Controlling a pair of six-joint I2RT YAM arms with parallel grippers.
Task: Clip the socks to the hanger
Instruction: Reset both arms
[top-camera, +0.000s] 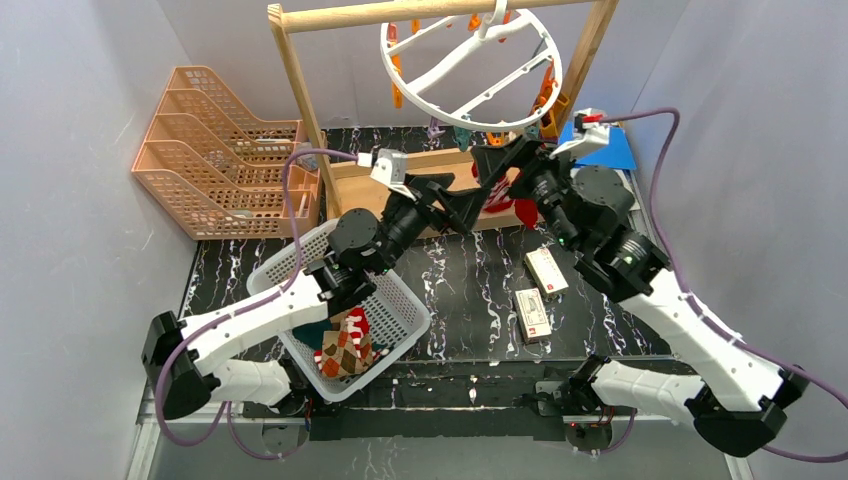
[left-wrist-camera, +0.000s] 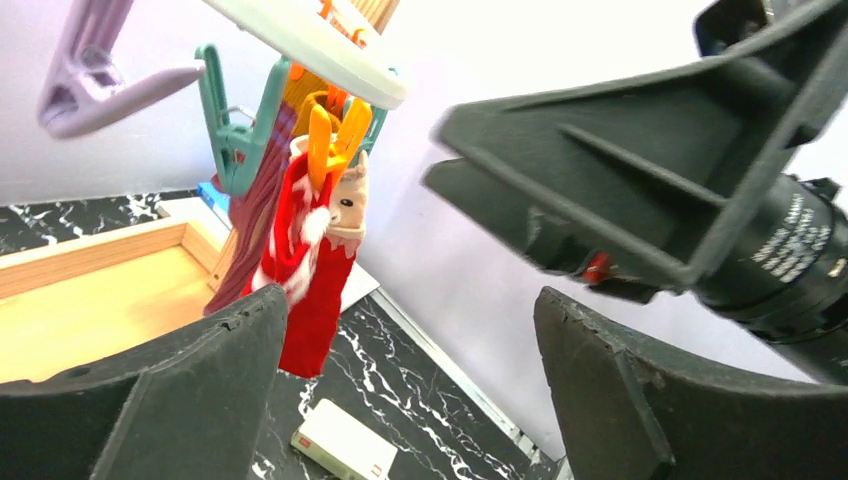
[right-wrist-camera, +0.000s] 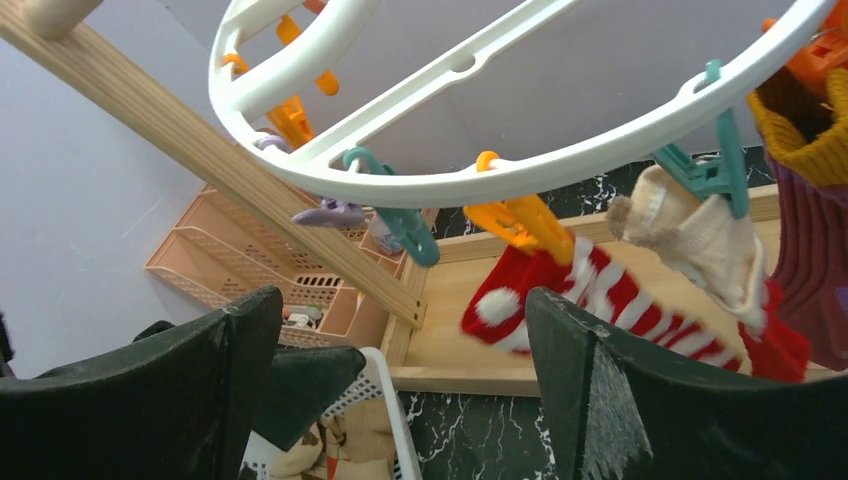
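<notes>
We count three socks clipped, and at least one left.
Near us, the brown-orange argyle sock (top-camera: 345, 350) lies unclipped in the white plastic mesh basket (top-camera: 405, 297). Farther, the jaws of the left gripper (left-wrist-camera: 405, 310) and the right gripper (right-wrist-camera: 400, 300) stand open and empty under the round white plastic hanger (right-wrist-camera: 560, 160), where the red white-striped sock (right-wrist-camera: 590, 290), the beige sock and the maroon-purple sock (right-wrist-camera: 810, 260) hang from clips.

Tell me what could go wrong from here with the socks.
The orange clip grips the red striped sock only at one edge, so it may slip off. The left gripper and right gripper sit close together beneath the hanger; pulling back could knock them together or set the ring swinging.
</notes>
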